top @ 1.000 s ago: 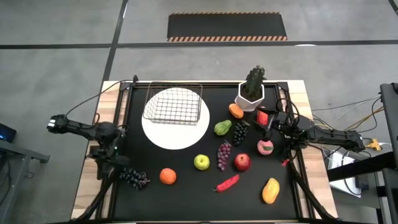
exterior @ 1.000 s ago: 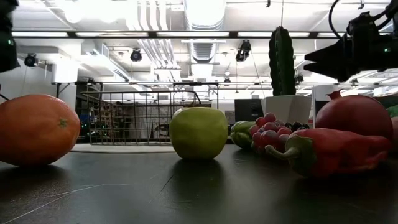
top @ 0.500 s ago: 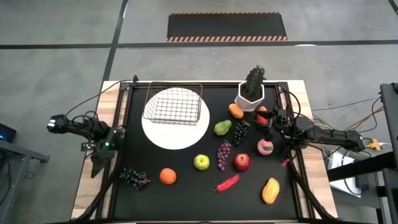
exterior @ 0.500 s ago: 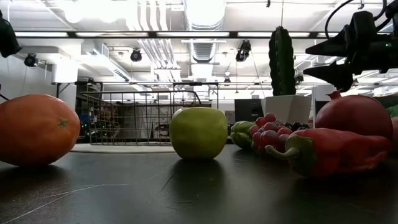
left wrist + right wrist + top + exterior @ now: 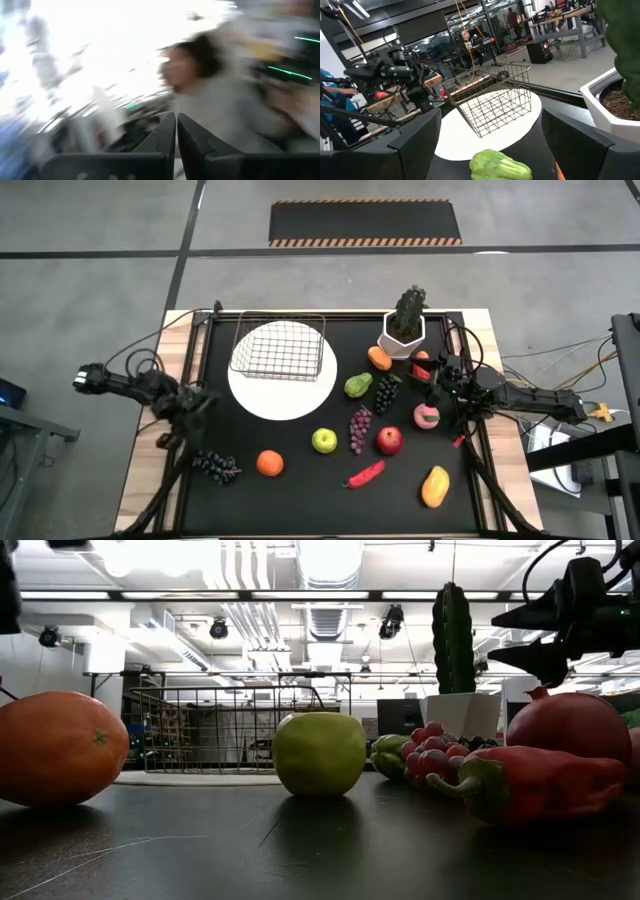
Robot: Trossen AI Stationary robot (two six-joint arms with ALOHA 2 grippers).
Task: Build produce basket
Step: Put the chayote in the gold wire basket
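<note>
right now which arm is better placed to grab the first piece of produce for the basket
Probably the right. The right gripper hangs open among the fruit near the green pear, which shows close in its wrist view. The left gripper is shut at the table's left edge. The basket is empty.

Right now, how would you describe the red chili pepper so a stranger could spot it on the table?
Start at the white plate with the wire basket on it, then go toward the near edge of the black mat, past the green apple. The chili pepper lies there, the only long, thin, curved red thing; the red pomegranate nearby is round.
</note>
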